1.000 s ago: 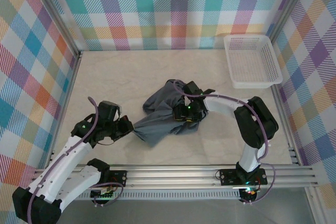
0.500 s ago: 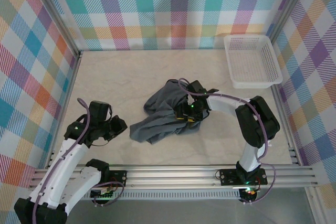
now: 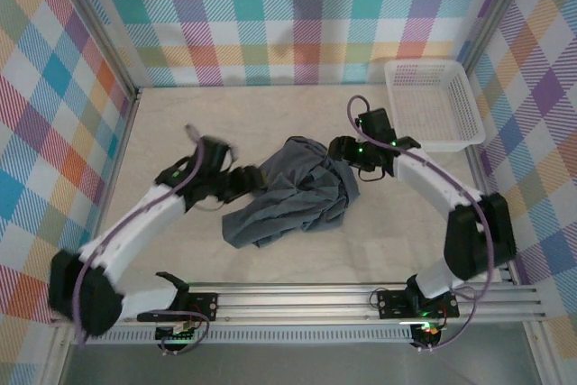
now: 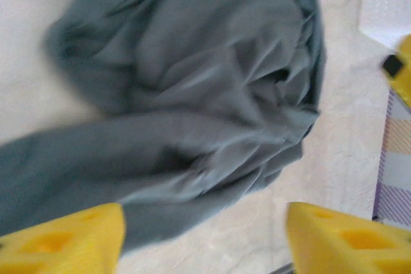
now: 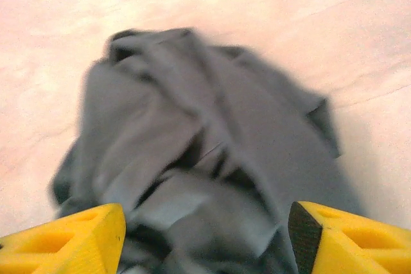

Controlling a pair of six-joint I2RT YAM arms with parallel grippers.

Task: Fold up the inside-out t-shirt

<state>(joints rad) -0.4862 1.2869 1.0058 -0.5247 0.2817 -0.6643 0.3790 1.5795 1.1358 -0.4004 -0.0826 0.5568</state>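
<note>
Crumpled inside-out t-shirt [image 3: 293, 194] is lying mid table [image 3: 180, 123], long axis running near-left to far-right; left gripper [image 3: 242, 182] is hovering at its left edge, right gripper [image 3: 347, 152] at its far-right end, both jaws standing wide, holding nothing.

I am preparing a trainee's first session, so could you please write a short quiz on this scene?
1. True or false: the dark slate-grey thin-fabric t-shirt lies folded flat on the pale table.
2. Where is the white plastic mesh basket? A: far right corner. B: near left corner. C: under the shirt.
3. Fill in: the left gripper and right gripper are both ___.
Key: 1 false, it is crumpled; 2 A; 3 open.
</note>
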